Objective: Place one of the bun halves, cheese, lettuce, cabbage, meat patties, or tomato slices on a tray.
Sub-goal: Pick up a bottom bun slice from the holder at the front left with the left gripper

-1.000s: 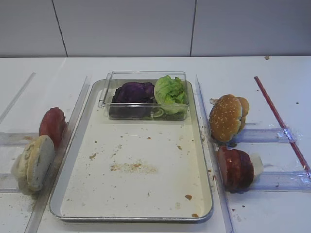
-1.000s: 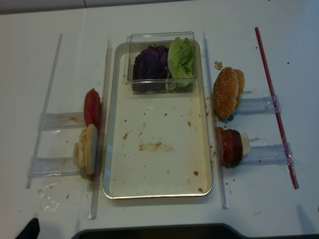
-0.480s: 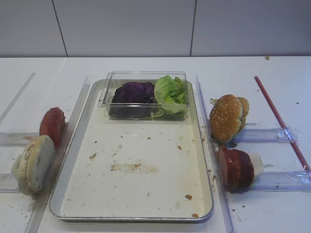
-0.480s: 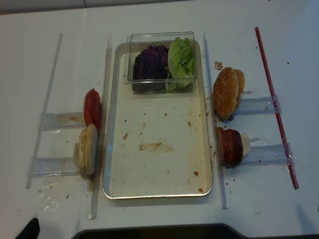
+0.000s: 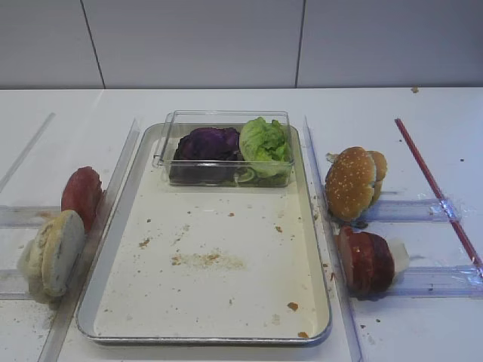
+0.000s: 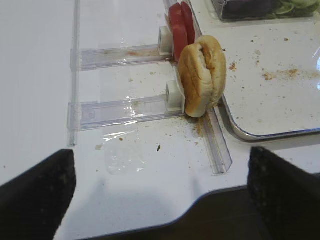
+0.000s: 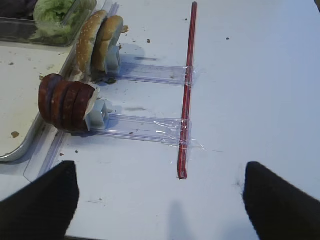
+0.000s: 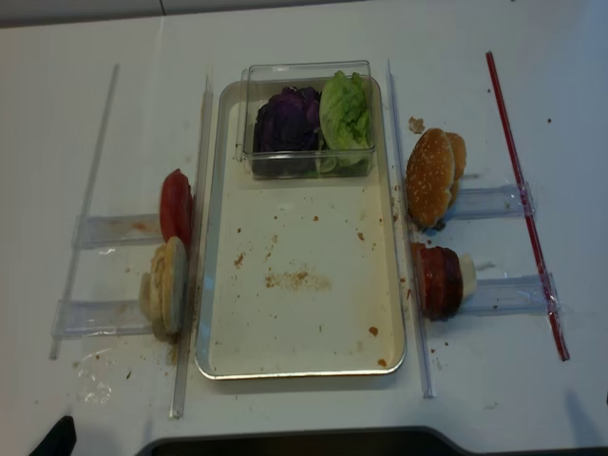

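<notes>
Standing on edge against the tray's [image 5: 121, 197] left rim, the bun halves [image 6: 201, 75] sit ahead of the left gripper [image 6: 160, 195], well apart from its wide-spread fingers [image 6: 37, 192]. Right gripper [image 7: 160, 197] fingers [image 7: 42, 202] also gape, holding nothing. No writing is readable.

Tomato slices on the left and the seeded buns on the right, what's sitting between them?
The tray, with crumbs and the clear box of cabbage and lettuce at its far end; both overhead views show it.
</notes>
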